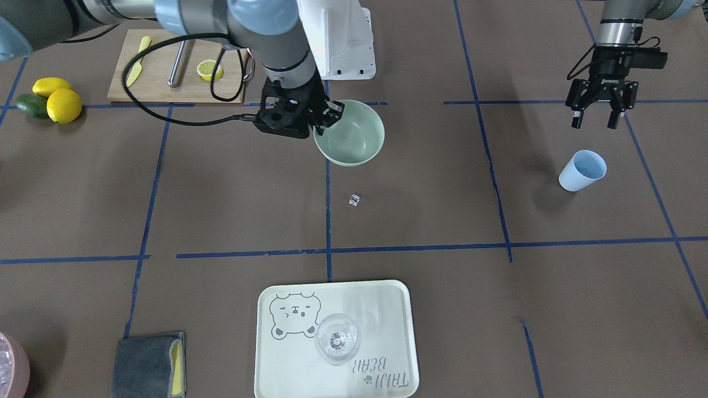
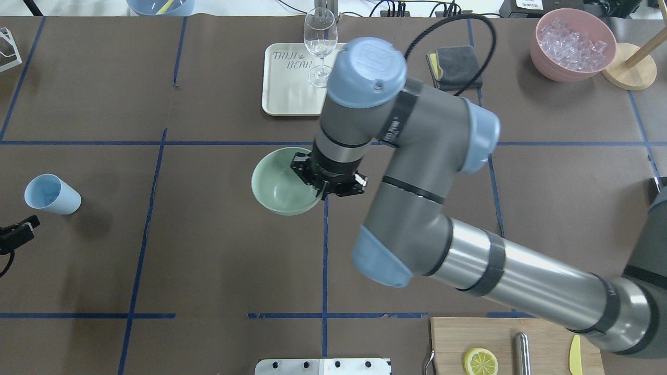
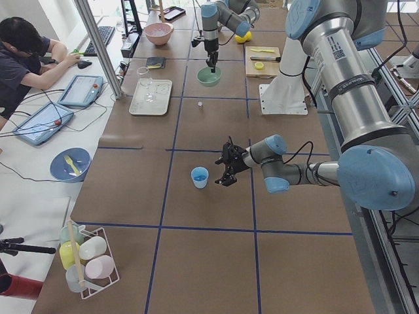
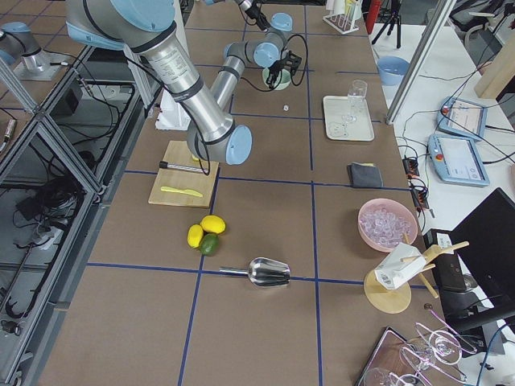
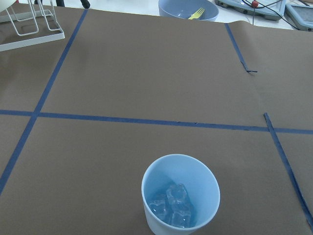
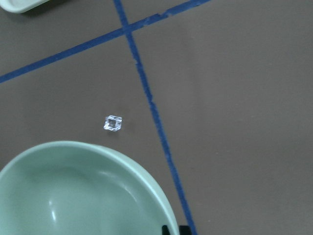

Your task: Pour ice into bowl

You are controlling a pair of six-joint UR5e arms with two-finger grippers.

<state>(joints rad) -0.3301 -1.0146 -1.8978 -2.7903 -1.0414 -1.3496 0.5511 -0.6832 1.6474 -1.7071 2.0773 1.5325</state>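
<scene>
Open, empty left gripper (image 1: 594,122) hangs near blue cup (image 1: 582,170) holding the ice (image 5: 171,208); right gripper (image 1: 326,119) clamps rim of the bowl (image 1: 357,138), well apart from cup. Risk: long carry or fast tip scatters cubes onto table (image 1: 553,304), like stray cube (image 1: 354,200) near bowl.

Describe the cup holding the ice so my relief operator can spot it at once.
Start from the mint-green bowl in the middle of the table and move toward the robot's left end. There, just beyond the left gripper, jaws open, the cup stands alone. It is the only light blue tumbler, with clear ice cubes in its bottom.
</scene>
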